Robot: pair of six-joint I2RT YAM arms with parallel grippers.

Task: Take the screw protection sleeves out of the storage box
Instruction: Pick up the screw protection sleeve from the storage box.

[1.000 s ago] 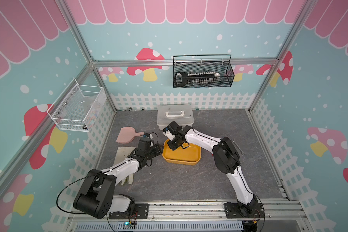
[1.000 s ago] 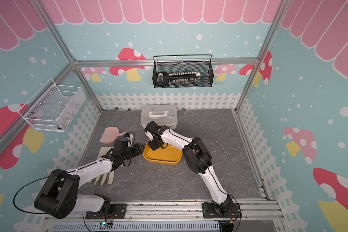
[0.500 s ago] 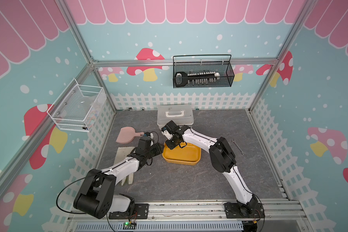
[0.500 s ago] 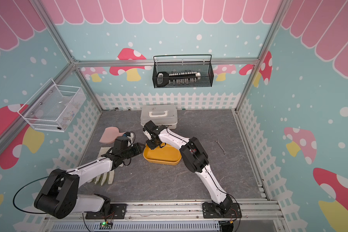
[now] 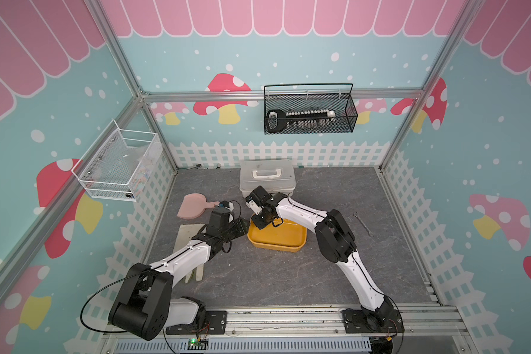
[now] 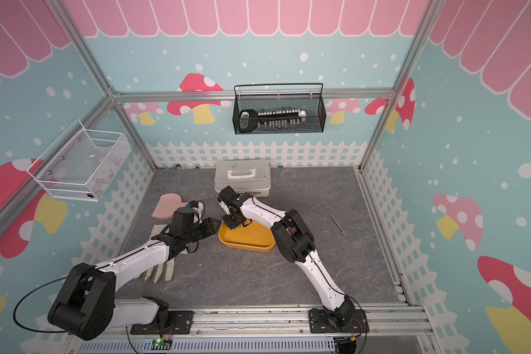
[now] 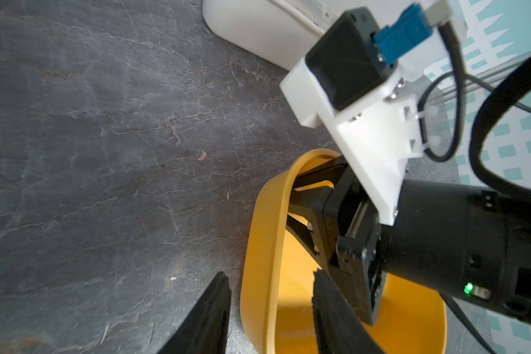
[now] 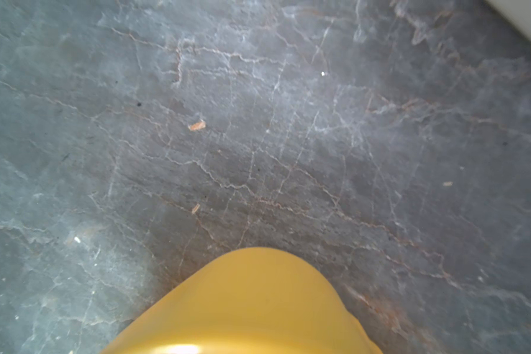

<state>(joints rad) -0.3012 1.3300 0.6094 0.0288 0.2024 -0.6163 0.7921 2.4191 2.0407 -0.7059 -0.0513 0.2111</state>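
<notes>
The yellow storage box (image 5: 284, 237) (image 6: 249, 237) sits mid-table. A bit of red, likely the screw protection sleeves, shows under my right arm, right of the box. My left gripper (image 5: 244, 226) (image 7: 270, 275) stands open astride the box's left wall (image 7: 264, 245), one finger outside and one inside, with a gap on each side. My right gripper (image 5: 258, 222) (image 6: 232, 223) reaches down into the box's far left corner. In the left wrist view its black fingers (image 7: 304, 233) lie inside the rim. Its own view shows only the box's rounded corner (image 8: 252, 306), which hides the fingers.
A white lidded case (image 5: 267, 177) stands just behind the box. A pink paddle-shaped board (image 5: 193, 210) and pale gloves (image 5: 193, 272) lie to the left, partly under my left arm. A small wrench (image 5: 362, 223) lies to the right. Wire baskets hang on the back wall (image 5: 308, 112) and left wall (image 5: 120, 165).
My right gripper has edged slightly left, toward the box's far left corner. The left arm and the box have stayed put.
</notes>
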